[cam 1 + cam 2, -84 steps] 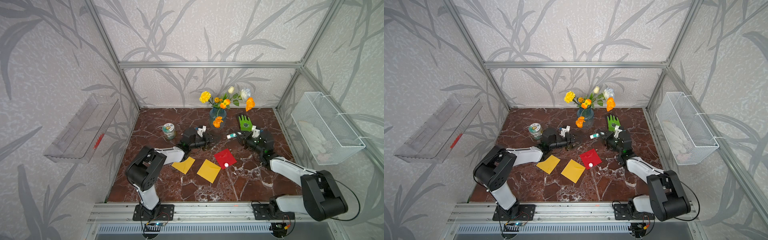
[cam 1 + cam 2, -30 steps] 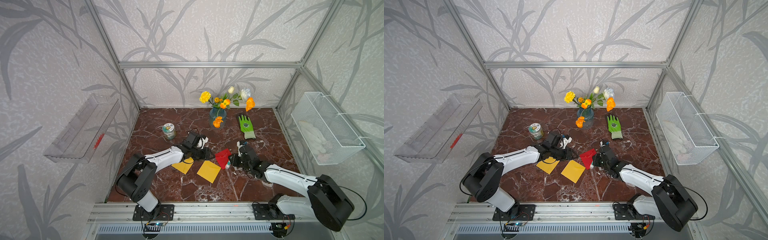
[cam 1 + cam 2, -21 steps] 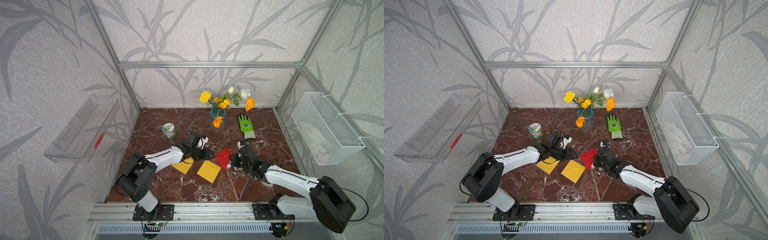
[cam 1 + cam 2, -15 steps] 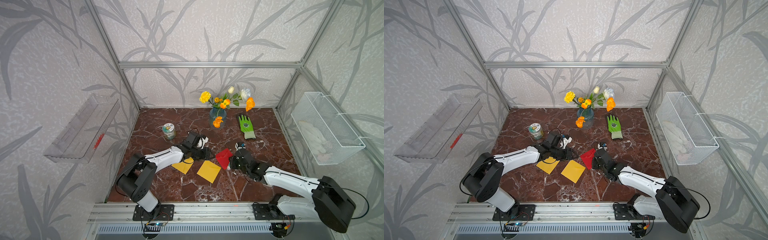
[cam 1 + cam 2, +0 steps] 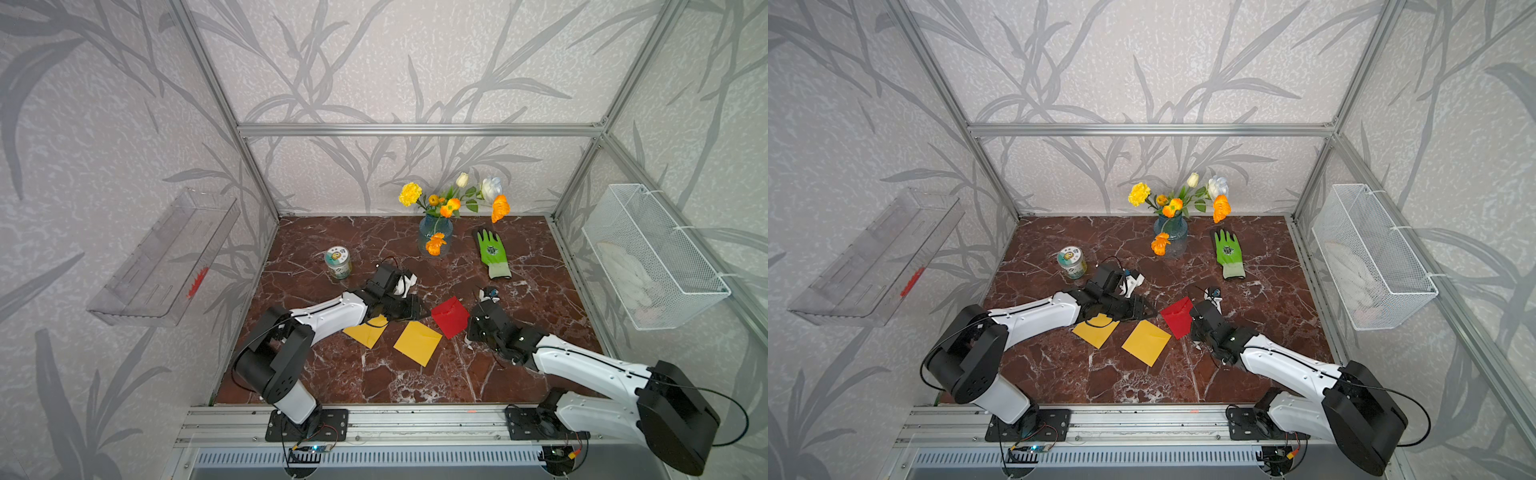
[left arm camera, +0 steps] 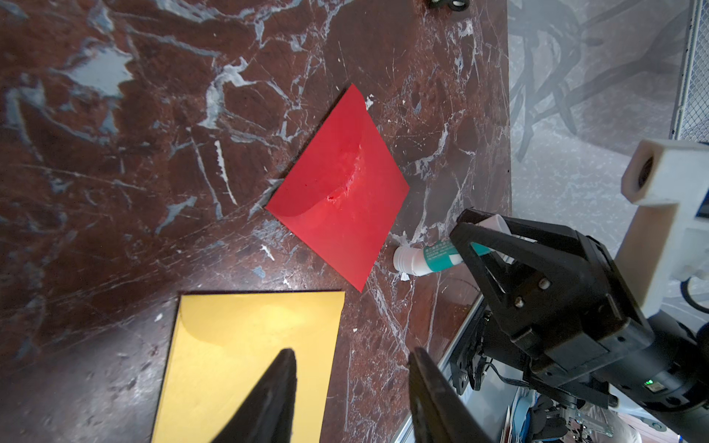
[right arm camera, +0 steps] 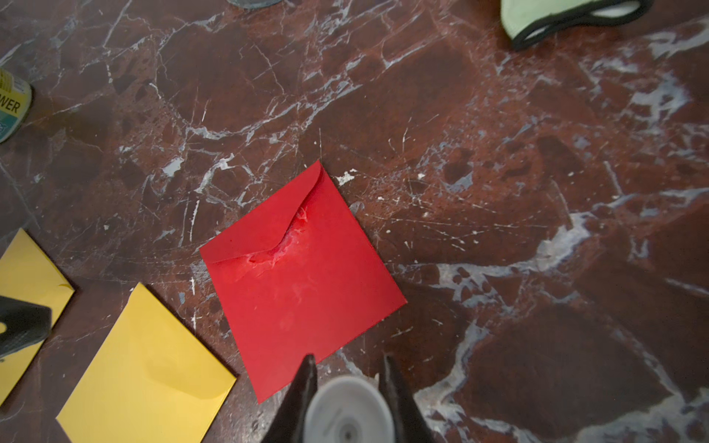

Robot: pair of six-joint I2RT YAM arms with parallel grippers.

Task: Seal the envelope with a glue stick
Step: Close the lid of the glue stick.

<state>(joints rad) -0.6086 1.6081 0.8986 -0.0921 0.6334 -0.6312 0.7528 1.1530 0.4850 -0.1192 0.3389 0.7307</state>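
Leafy grey walls stand around a dark red stone tabletop [image 5: 374, 374] with white cracks. Two flat yellow envelopes [image 5: 417, 343] lie beside the red envelope [image 5: 450, 316]. The right end effector [image 7: 348, 368] squeezes the round white glue stick [image 6: 429, 259], its tip just beside the red envelope's edge. The left end effector [image 6: 352, 353] hangs released over a yellow one.

A red envelope [image 7: 303, 284] and a yellow envelope [image 7: 149, 368] are seen on a table [image 7: 498, 134] veined white over red-brown; the glue stick [image 6: 433, 259] is banded teal on white.
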